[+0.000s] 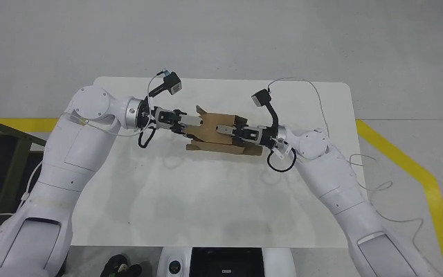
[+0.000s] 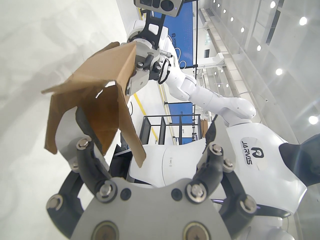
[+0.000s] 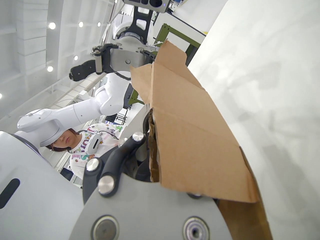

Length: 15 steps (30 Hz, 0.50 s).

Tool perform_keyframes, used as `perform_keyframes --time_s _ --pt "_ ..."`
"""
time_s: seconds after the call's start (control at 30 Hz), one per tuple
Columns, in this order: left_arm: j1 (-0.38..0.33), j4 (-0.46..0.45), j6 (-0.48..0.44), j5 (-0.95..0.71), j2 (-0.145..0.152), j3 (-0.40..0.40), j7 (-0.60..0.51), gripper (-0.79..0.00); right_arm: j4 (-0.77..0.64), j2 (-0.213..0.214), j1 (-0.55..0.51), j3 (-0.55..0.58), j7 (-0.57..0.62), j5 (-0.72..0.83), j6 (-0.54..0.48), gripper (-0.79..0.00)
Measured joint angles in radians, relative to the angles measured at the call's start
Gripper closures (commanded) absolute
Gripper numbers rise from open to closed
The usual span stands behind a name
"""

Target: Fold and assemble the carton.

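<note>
The brown cardboard carton (image 1: 216,131) hangs partly opened above the middle of the white table (image 1: 228,208), between my two grippers. My right gripper (image 1: 228,129) is shut on one carton wall (image 3: 190,136); in the left wrist view it (image 2: 136,79) clamps the carton's far edge. At the opposite end my left gripper (image 1: 185,123) is open, fingers spread wide. One of its pads (image 2: 83,123) lies against a loose flap (image 2: 75,93), and the other finger (image 2: 212,136) stands free. The right wrist view shows that free finger (image 3: 82,69) away from the cardboard.
A thin cable (image 1: 315,93) loops over the table's far right part. Yellow floor tape (image 1: 394,149) runs past the right side and a dark rack (image 1: 10,163) stands off the left edge. Bare tabletop lies in front of the carton.
</note>
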Motion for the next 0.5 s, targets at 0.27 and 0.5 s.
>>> perform_keyframes --time_s 0.27,0.5 --pt "0.007 -0.013 0.009 -0.004 0.002 -0.008 -0.007 -0.785 0.0 -0.003 -0.003 0.013 -0.099 -0.049 -0.005 0.0" --pt "0.011 -0.022 0.017 -0.013 0.001 -0.005 -0.011 -0.785 -0.004 -0.009 0.008 0.01 -0.149 -0.072 -0.009 0.0"
